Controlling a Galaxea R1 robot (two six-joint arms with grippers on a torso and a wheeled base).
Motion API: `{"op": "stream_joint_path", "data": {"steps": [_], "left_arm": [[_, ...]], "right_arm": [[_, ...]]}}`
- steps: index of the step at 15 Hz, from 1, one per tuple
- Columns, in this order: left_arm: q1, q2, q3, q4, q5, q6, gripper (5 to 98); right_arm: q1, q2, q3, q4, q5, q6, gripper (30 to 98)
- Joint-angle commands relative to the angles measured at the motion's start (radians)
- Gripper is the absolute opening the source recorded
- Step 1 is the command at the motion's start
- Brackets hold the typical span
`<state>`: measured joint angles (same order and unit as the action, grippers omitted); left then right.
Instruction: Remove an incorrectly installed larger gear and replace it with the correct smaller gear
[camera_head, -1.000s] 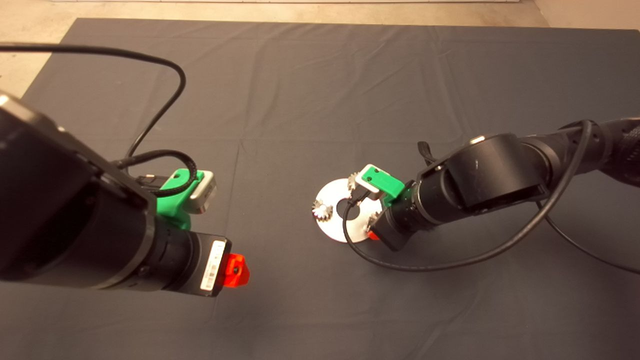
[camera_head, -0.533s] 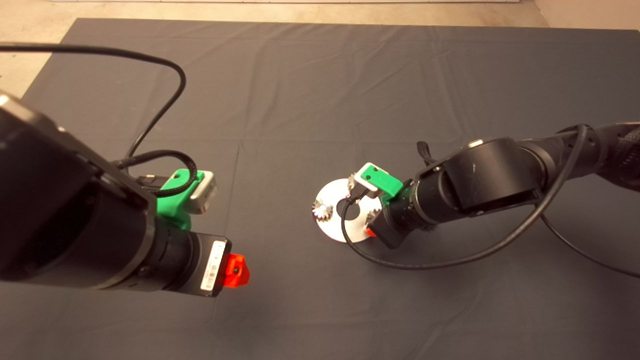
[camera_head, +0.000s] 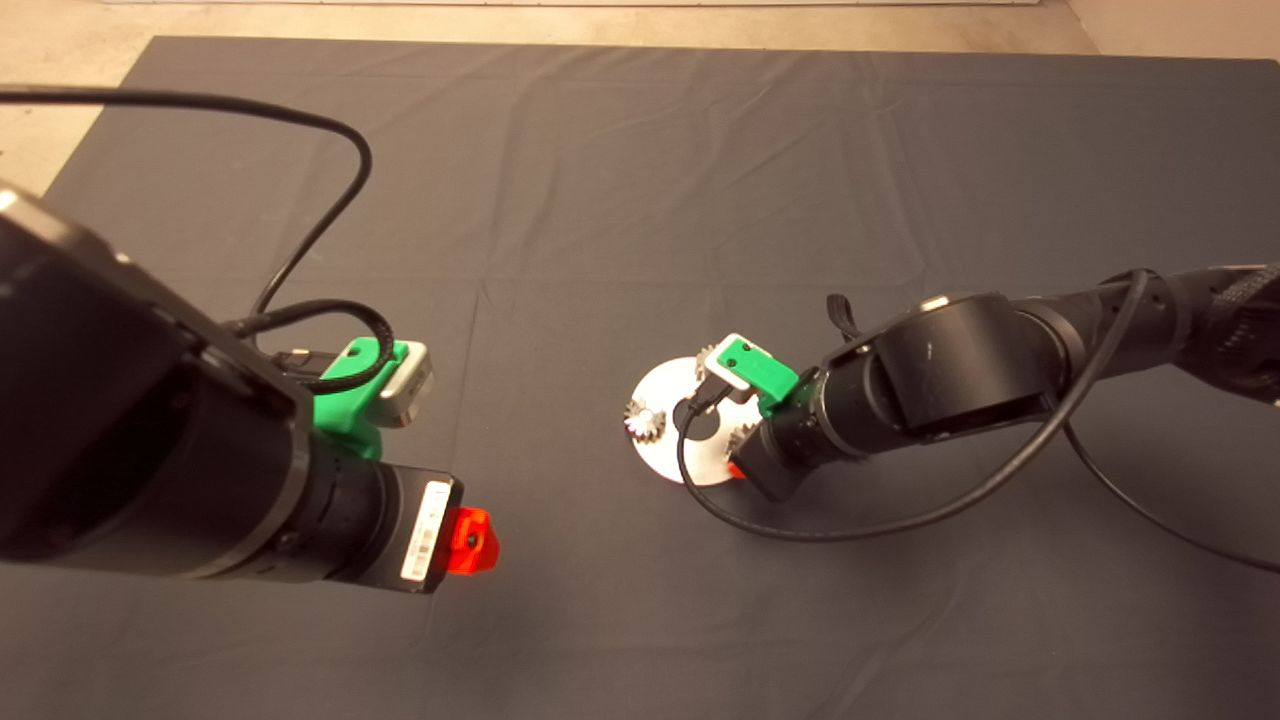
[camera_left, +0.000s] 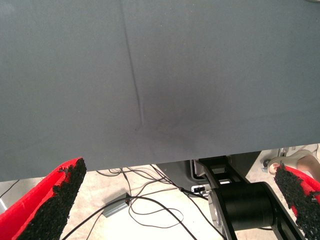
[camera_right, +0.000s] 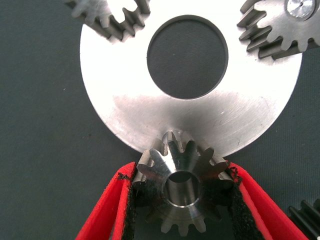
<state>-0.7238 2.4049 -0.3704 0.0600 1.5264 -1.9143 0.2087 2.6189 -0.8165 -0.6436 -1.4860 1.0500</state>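
A: The smaller gear, how will it handle?
B: Steel, so my guess is dense for its size, rigid, nothing fragile. Slick metal and sloped teeth, could squirt out of a weak pinch. Best hold is across the toothed rim on opposite sides, pads biting the teeth, centre hole left free for seating.
A: Looks?
B: Small grey bevel gear, shiny, round centre hole, teeth flaring outward. Hole faces the wrist camera.
A: Where?
B: At the rim of the silver disc, overlapping its edge, between the pads of the right claw. That claw is pinching it, black pads against the teeth on both sides.
A: Seated yet?
B: Cannot tell, a peg is not visible under it.
A: Around it?
B: Disc has a big centre hole; two more small gears sit on it, one and another with a bright pin in its middle. Dark toothed edge just beside the claw, probably the larger gear, mostly cut off.
A: Other arm?
B: Left claw hangs over bare mat on the desk, well apart from the disc, fingers spread, holding nothing.
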Motion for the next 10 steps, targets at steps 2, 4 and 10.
{"op": "stream_joint_path", "data": {"steps": [2,4,10], "left_arm": [[-0.020,0.004,0.013,-0.011,0.132,-0.005,97.8],[-0.020,0.004,0.013,-0.011,0.132,-0.005,97.8],[-0.020,0.004,0.013,-0.011,0.132,-0.003,97.8]], "right_arm": [[0.015,0.028,-0.025,-0.037,0.007,0.012,40.6],[0.014,0.030,-0.027,-0.037,0.007,0.015,40.6],[0.014,0.030,-0.025,-0.039,0.006,0.016,40.5]]}}
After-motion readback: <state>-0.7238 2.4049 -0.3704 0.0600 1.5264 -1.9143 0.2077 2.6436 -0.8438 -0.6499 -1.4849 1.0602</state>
